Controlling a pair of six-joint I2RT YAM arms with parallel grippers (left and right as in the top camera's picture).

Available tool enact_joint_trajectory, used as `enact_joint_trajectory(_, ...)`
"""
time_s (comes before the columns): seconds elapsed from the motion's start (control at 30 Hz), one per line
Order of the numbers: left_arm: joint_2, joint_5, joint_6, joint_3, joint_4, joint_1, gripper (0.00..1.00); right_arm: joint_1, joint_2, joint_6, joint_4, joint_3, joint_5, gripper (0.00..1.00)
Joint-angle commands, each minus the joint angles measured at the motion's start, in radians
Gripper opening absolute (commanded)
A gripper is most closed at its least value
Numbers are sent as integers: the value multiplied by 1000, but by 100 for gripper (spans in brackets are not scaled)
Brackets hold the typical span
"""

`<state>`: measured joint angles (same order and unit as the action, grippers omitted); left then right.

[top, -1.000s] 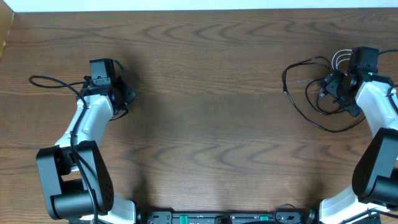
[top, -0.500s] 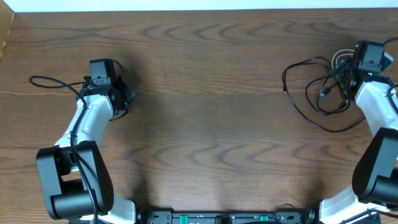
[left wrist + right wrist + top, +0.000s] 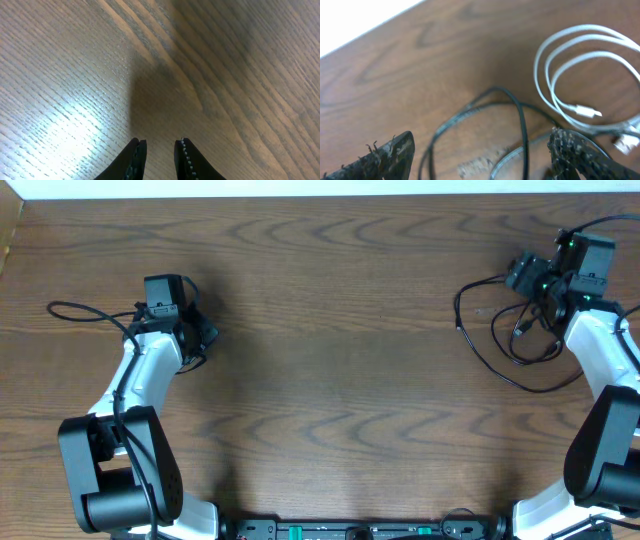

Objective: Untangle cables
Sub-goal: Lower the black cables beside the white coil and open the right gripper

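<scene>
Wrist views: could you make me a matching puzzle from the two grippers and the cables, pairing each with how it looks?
Things
1. left gripper
2. right gripper
3. white cable
4. black cables

States
A. coiled in neat loops
B. fingers wide apart, above cables
C. fingers close together, nothing between them, above bare table
D. sprawled in loose, crossing curves

Pairs: 1-C, 2-B, 3-A, 4-D

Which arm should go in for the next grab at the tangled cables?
Right. The right gripper hangs wide open directly over the cables; the left gripper faces only bare table, far across from them.
</scene>
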<state>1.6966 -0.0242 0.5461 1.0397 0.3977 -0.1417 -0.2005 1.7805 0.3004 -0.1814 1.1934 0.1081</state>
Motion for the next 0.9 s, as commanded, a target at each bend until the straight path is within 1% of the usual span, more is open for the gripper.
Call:
enact_joint_trajectory(0.0, -4, 5, -5, -6, 5, 0, 24, -2, -5, -48, -70, -5, -177, 78)
enact_joint_trajectory(0.07, -4, 5, -5, -6, 5, 0, 24, -7, 2, -48, -105, -7, -255, 67)
enact_joint_trajectory(0.13, -4, 5, -5, -6, 5, 0, 24, -17, 6, -47, -138, -11, -311, 51)
enact_joint_trajectory(0.2, -4, 5, -5, -6, 5, 0, 24, -29, 6, -47, -160, -15, -327, 38)
enact_joint_trajectory(0.27, -4, 5, -5, -6, 5, 0, 24, -44, 6, -47, -180, -17, -327, 31)
enact_joint_trajectory(0.33, -4, 5, -5, -6, 5, 0, 25, -54, 6, -47, -198, -18, -327, 30)
enact_joint_trajectory(0.4, -4, 5, -5, -6, 5, 0, 24, -63, 6, -47, -206, -19, -327, 31)
enact_joint_trajectory(0.43, -4, 5, -5, -6, 5, 0, 25, -68, 6, -45, -207, -19, -324, 36)
enact_joint_trajectory(0.47, -4, 5, -5, -6, 5, 0, 24, -71, 6, -42, -207, -19, -314, 45)
enact_joint_trajectory(0.5, -4, 5, -5, -6, 5, 0, 25, -75, 6, -34, -203, -19, -295, 59)
enact_joint_trajectory(0.53, -4, 5, -5, -6, 5, 0, 24, -77, 6, -31, -195, -19, -269, 67)
enact_joint_trajectory(0.57, -4, 5, -5, -6, 5, 0, 24, -77, 6, -32, -183, -19, -235, 72)
enact_joint_trajectory(0.67, -4, 5, -5, -6, 5, 0, 25, -76, 6, -32, -144, -19, -103, 76)
enact_joint_trajectory(0.77, -4, 5, -5, -6, 5, 0, 24, -73, 6, -30, -109, -19, 16, 76)
enact_joint_trajectory(0.87, -4, 5, -5, -6, 5, 0, 24, -65, 8, -8, -102, -19, 29, 76)
